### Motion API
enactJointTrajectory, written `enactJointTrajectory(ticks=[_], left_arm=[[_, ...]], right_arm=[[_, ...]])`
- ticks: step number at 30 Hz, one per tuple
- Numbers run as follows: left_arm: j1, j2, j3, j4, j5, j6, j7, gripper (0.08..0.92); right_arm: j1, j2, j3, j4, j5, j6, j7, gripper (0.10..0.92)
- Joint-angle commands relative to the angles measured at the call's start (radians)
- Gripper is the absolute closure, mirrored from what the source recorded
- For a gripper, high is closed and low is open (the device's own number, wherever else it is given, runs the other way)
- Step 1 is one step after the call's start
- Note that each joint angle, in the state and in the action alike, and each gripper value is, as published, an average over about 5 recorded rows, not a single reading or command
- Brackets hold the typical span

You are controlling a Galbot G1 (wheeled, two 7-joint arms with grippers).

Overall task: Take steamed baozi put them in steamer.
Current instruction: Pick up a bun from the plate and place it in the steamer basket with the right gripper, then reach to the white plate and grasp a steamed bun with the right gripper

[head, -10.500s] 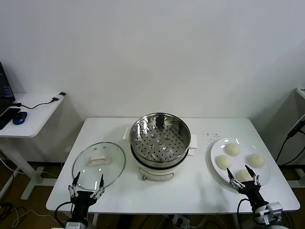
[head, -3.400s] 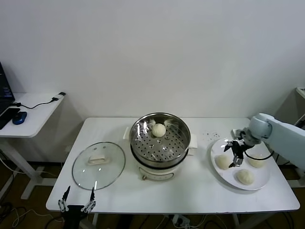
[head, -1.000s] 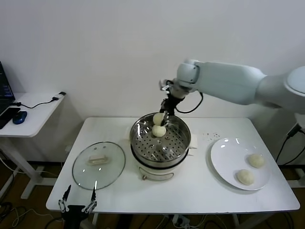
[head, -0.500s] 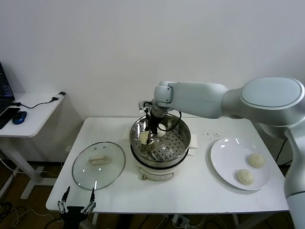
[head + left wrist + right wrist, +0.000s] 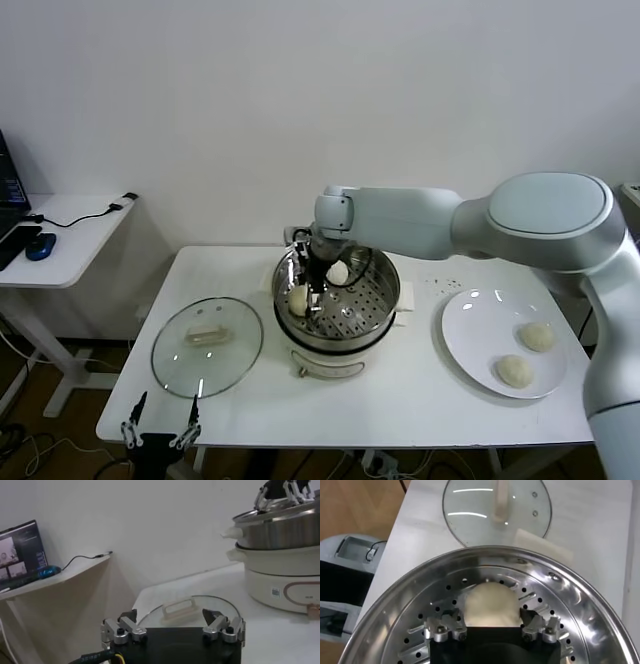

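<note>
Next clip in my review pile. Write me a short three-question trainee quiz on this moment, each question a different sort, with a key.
1. How many baozi remain on the white plate?
2. True or false: the glass lid sits on the steamer.
3. Multiple choice: the right gripper is A) above the plate, B) inside the steamer with a baozi between its open fingers, C) parked at the table's front edge.

Key: 1) Two. 2) False; it lies on the table near the parked, open left gripper. 3) B.
</note>
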Motion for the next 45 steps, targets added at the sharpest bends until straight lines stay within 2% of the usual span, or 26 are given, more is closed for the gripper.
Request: enactJointTrajectory(ticks=[1, 9, 15, 21, 26, 31, 35, 45], left_arm=[[0.002, 0.002, -0.004, -0.002, -0.001, -0.001, -0.002, 0.177], [-0.003, 0.001, 0.0, -0.01, 0.007, 0.005, -0.001, 0.177], [-0.002, -0.003, 0.004, -0.014, 0.019, 0.016, 0.007, 0.177], [-0.001, -0.012, 0.006, -0.014, 0.031, 0.013, 0.009, 0.177], [0.006, -0.01, -0.003, -0.026, 0.027, 0.016, 0.003, 0.177], [0.013, -0.018, 0.0, -0.036, 0.026, 0.014, 0.0, 0.177], [0.013, -0.027, 0.003, -0.041, 0.034, 0.016, 0.0, 0.177], [0.013, -0.035, -0.004, -0.04, 0.044, 0.027, -0.001, 0.177]], right_arm=[[0.09, -0.115, 0.021, 0.093, -0.05, 0.015, -0.041, 0.203], [0.251, -0.422, 0.0, 0.272, -0.142, 0.072, -0.136, 0.203], [0.29, -0.653, -0.015, 0.367, -0.302, 0.117, -0.196, 0.203], [0.18, -0.877, 0.067, 0.416, -0.505, 0.149, -0.22, 0.203], [-0.053, -1.014, 0.204, 0.39, -0.627, 0.161, -0.214, 0.203], [-0.311, -1.068, 0.396, 0.33, -0.767, 0.192, -0.216, 0.203], [-0.469, -1.06, 0.525, 0.294, -0.805, 0.19, -0.211, 0.203], [-0.593, -0.974, 0.626, 0.177, -0.862, 0.196, -0.208, 0.203]])
